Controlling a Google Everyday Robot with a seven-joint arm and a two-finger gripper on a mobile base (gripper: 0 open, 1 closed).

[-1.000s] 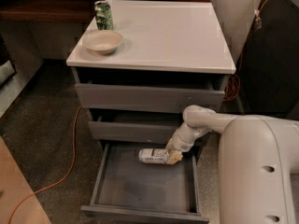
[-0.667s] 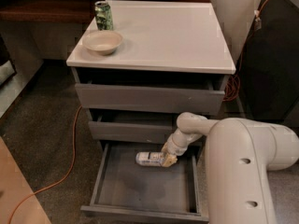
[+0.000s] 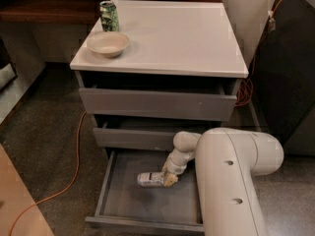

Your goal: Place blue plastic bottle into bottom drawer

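The bottom drawer point(image 3: 123, 205) is pulled open, with a grey inside. The blue plastic bottle point(image 3: 149, 179) lies on its side, low inside the drawer near the middle back, with a shadow under it. My gripper point(image 3: 169, 179) reaches down into the drawer from the right and is shut on the bottle's right end. My bulky white arm point(image 3: 231, 181) covers the drawer's right part.
A green patterned can point(image 3: 109, 15) and a beige bowl point(image 3: 108, 44) stand on the white cabinet top point(image 3: 187, 33). The two upper drawers point(image 3: 152, 104) are slightly ajar. An orange cable point(image 3: 75, 166) runs over the floor at left. A dark unit point(image 3: 290, 58) stands at right.
My arm has swung left and lower, and the bottle has moved with it to the left and deeper into the open bottom drawer.
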